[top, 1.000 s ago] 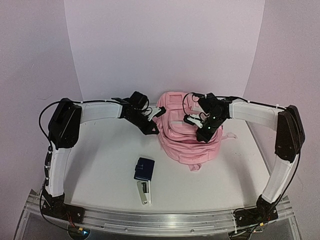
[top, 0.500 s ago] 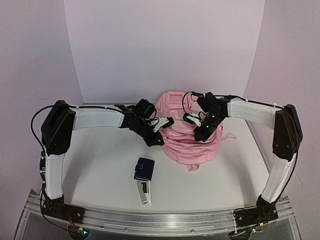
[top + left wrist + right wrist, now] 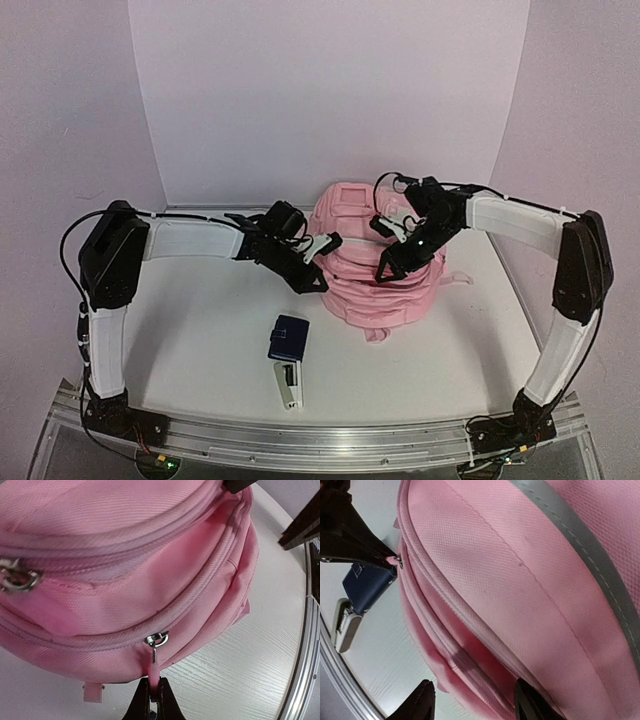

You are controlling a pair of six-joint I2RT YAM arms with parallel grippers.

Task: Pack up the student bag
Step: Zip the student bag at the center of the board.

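White tabletop (image 3: 200, 330) under pale walls, and the student bag (image 3: 385, 270) sits slumped toward the back, right of centre. My left gripper (image 3: 154, 702) is pressed together on the pink zip pull (image 3: 154, 672) of the bag's lowest pocket, low on its side. My right gripper (image 3: 476, 702) hangs spread over the bag's top panel, holding nothing; I cannot tell whether it touches the fabric.

I judge the step to be running this zip open. I would pull along the line of the teeth, low and even, and set the right fingers on the bag first so it does not drag.

Bare table lies to the left. A dark blue case (image 3: 289, 338) and white stapler (image 3: 288, 385) lie nearer me, apart from the bag. The metal rail (image 3: 330, 440) marks the near edge.
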